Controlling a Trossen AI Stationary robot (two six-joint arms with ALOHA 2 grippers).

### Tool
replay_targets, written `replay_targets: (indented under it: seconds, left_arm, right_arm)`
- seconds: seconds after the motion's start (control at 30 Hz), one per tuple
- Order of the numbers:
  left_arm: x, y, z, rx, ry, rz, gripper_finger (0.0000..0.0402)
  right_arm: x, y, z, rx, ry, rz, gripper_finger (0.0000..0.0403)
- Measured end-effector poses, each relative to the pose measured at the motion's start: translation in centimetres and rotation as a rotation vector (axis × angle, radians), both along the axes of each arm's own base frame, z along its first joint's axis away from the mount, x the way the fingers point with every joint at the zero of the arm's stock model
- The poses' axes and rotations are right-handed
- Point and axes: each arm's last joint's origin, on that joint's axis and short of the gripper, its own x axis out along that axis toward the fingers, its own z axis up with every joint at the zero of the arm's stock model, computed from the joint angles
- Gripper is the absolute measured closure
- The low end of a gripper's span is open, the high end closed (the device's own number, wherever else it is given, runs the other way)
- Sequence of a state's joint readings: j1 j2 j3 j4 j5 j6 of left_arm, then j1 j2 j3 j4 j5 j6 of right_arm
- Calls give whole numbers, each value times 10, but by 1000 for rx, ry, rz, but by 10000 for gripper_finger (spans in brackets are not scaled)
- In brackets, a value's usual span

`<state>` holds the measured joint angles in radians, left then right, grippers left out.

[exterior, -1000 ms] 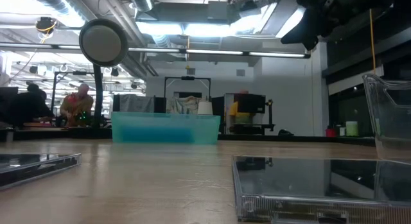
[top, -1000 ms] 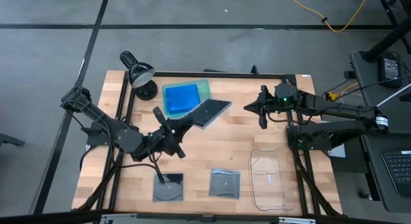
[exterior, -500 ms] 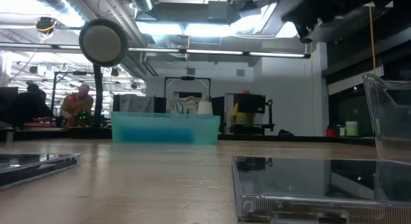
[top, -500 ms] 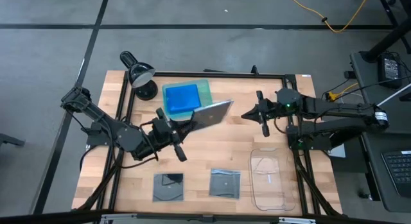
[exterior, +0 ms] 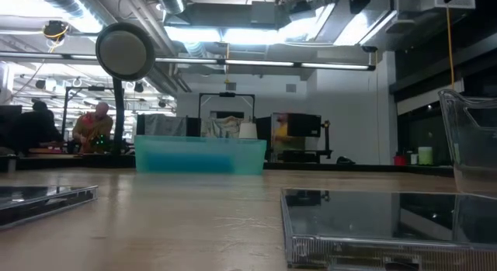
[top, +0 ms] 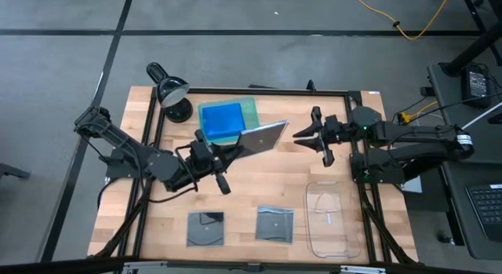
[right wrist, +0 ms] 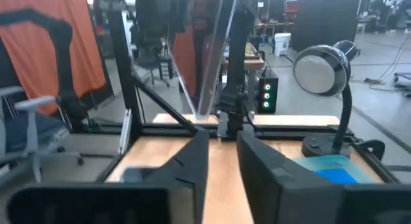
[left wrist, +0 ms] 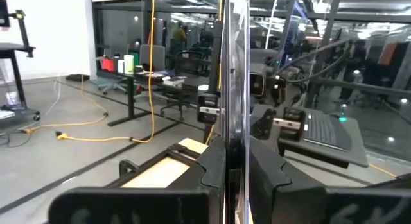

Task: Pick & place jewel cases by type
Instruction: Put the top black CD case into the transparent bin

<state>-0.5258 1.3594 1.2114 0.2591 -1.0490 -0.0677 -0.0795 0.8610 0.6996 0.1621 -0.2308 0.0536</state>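
Note:
A grey-clear jewel case (top: 260, 138) hangs above the table's middle, with my left gripper (top: 234, 149) shut on it. In the left wrist view the case (left wrist: 234, 70) shows edge-on. My right gripper (top: 302, 136) is level and open, and faces the case's free end from the table's right without touching it; the case (right wrist: 212, 57) shows ahead of its fingers. Blue jewel cases (top: 221, 119) lie in a green tray (top: 249, 107). Two grey-clear cases (top: 205, 228) (top: 275, 224) lie flat near the front edge. My left gripper pinches the case between its two fingers (left wrist: 215, 169) at the case's left edge (left wrist: 235, 144). The fingers come level from the table's left. The case is lifted clear and stands on edge, leaning a little, its free end toward my right gripper.
A clear plastic tray (top: 328, 219) stands at the front right. A black desk lamp (top: 169, 89) stands at the far left corner, next to the green tray. A black frame (top: 267, 91) runs round the table. In the low view the nearer flat case (exterior: 380, 224) fills the foreground.
My left gripper has rolled in place, and the case has turned from lying nearly flat to standing on edge, clear of the table. My right gripper has risen and tipped up to level, its fingers pointing at the case.

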Motion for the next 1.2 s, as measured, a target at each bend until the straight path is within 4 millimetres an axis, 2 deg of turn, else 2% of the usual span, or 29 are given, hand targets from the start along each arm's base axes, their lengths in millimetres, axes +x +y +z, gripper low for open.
replay_targets:
  seconds: [0.13, 0.27, 0.53, 0.8, 0.93, 1.13, 1.2]
  left_arm:
    - [4, 5, 0, -8, -9, -32, 378]
    - [6, 9, 0, -11, -15, -53, 378]
    - [9, 13, -1, -1, 1, -57, 378]
    - [9, 13, -2, 5, 12, -61, 378]
    - [9, 13, -2, 4, 11, -61, 378]
    - [10, 17, -4, -37, 9, -66, 378]
    - [11, 19, -5, -56, 11, -69, 377]
  right_arm:
    - [6, -1, 2, 96, -31, 2, 277]
    - [16, -1, 3, 167, -72, 13, 258]
    - [36, -2, -1, 234, -125, 73, 254]
    - [46, -1, -5, 255, -145, 112, 255]
    - [45, -1, -2, 250, -180, 117, 278]
    - [44, -1, 1, 266, -202, 129, 354]
    - [44, -1, 1, 263, -199, 138, 361]
